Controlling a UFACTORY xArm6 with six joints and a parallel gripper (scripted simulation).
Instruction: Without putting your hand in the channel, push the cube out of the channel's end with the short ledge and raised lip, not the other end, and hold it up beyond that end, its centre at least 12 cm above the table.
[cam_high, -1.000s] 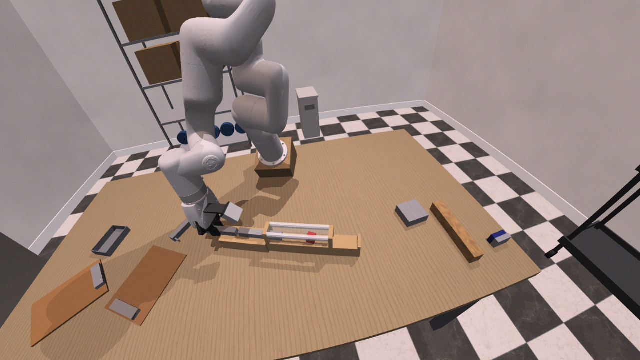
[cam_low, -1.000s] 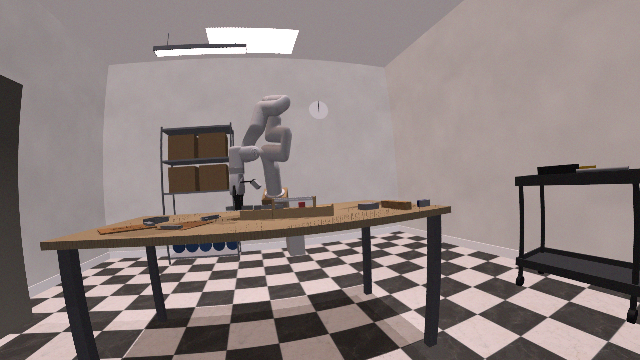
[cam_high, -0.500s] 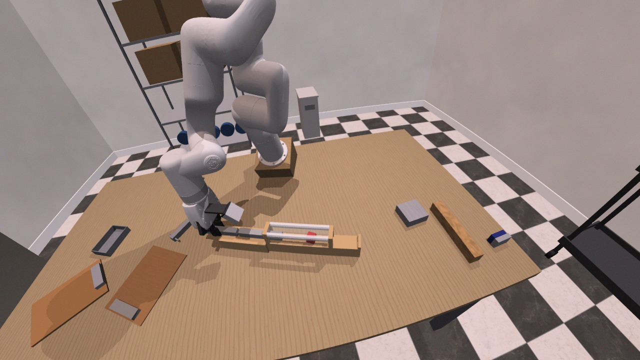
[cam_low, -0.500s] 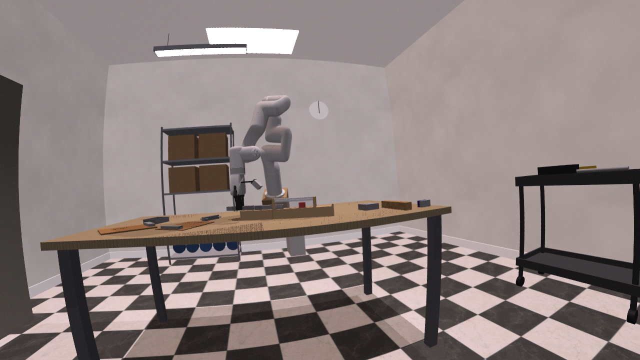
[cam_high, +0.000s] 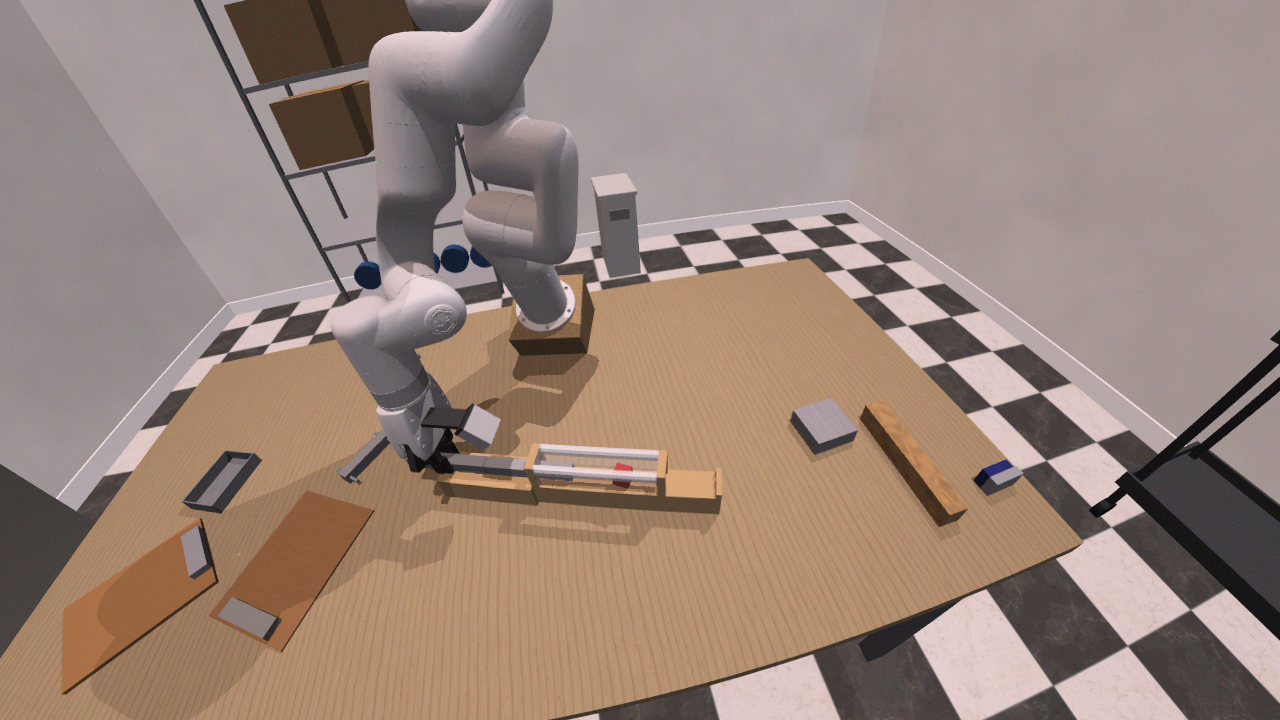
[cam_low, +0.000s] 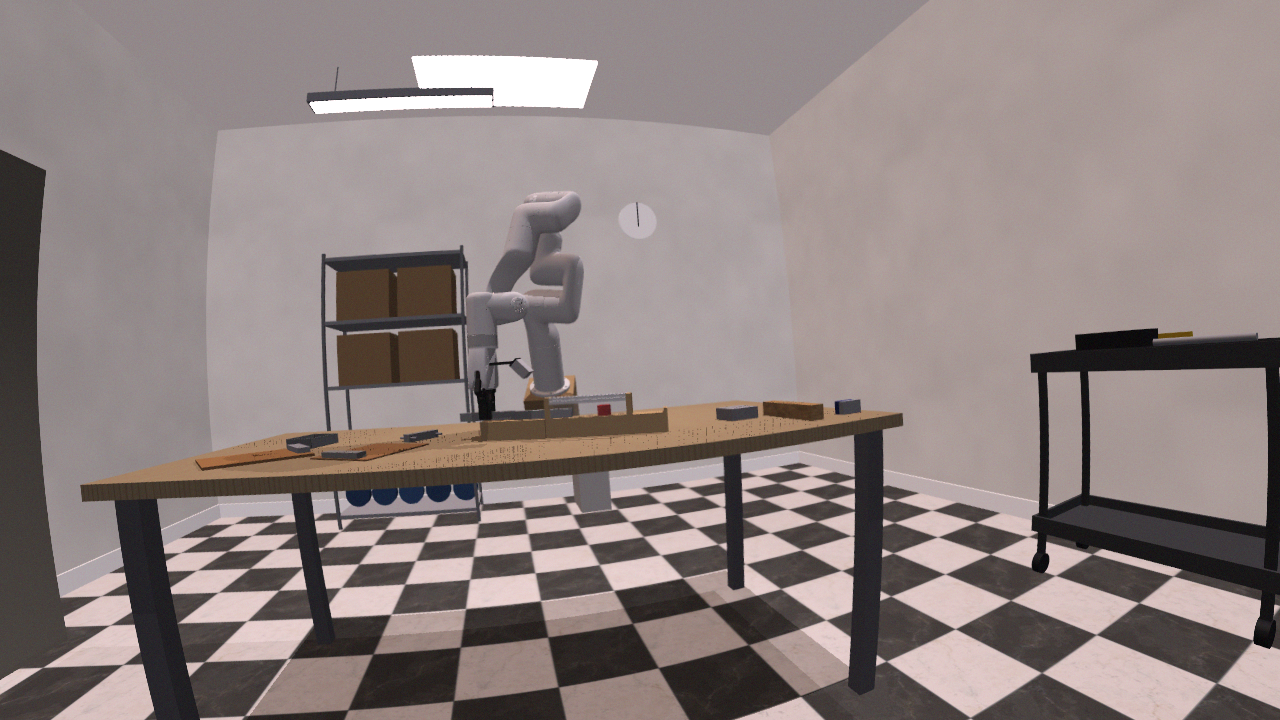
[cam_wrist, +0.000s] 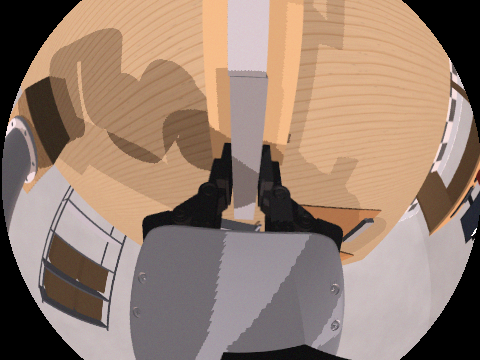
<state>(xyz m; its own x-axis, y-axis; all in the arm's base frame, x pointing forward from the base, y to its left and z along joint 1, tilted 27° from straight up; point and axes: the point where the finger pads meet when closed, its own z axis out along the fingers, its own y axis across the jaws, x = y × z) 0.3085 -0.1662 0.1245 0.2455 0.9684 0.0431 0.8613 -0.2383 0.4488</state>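
The wooden channel (cam_high: 595, 481) lies across the middle of the table, with white rails over its middle part. The red cube (cam_high: 622, 474) sits inside under the rails, toward the right; it also shows in the exterior view (cam_low: 604, 410). The short ledge with the raised lip (cam_high: 707, 483) is the channel's right end. My gripper (cam_high: 429, 462) is just outside the left end, low over the table, shut on a grey bar (cam_high: 487, 462). In the wrist view the bar (cam_wrist: 248, 116) points from my fingers along the channel, with a lighter grey piece (cam_wrist: 248, 20) ahead of its tip.
A grey slab (cam_high: 823, 424), a wooden beam (cam_high: 913, 461) and a small blue block (cam_high: 998, 474) lie to the right. A grey tray (cam_high: 221, 480), a grey tool (cam_high: 362, 461) and two brown boards (cam_high: 290, 564) with grey blocks lie to the left. The arm's base block (cam_high: 550, 326) stands behind.
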